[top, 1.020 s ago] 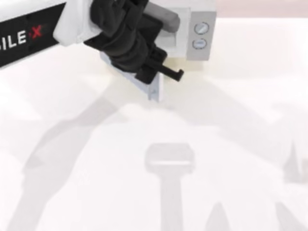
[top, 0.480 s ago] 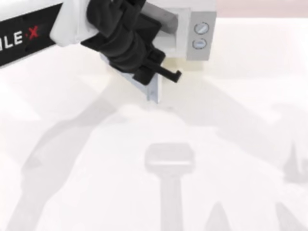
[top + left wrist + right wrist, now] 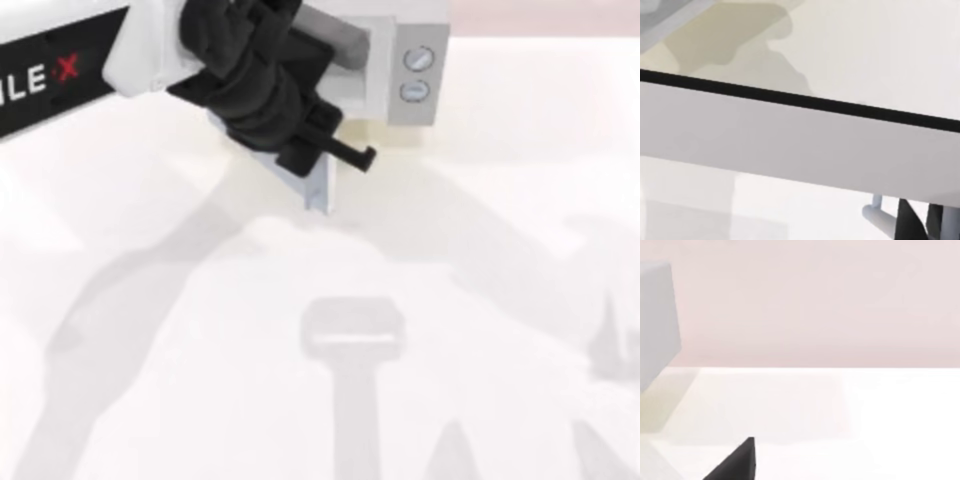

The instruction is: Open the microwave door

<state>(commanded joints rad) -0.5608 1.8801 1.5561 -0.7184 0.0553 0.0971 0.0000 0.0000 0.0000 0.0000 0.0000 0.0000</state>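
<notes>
White tabletop (image 3: 480, 300) carries the microwave (image 3: 400, 70) at the far middle, where the left hand (image 3: 335, 150) seems to hold the microwave door (image 3: 318, 190) swung partly outward, so the next move calls for pulling wider; right arm stays parked.

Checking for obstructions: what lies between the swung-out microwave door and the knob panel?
In the top view, only the left gripper sits between the microwave door and the knob panel; behind it, the open cavity.
</notes>
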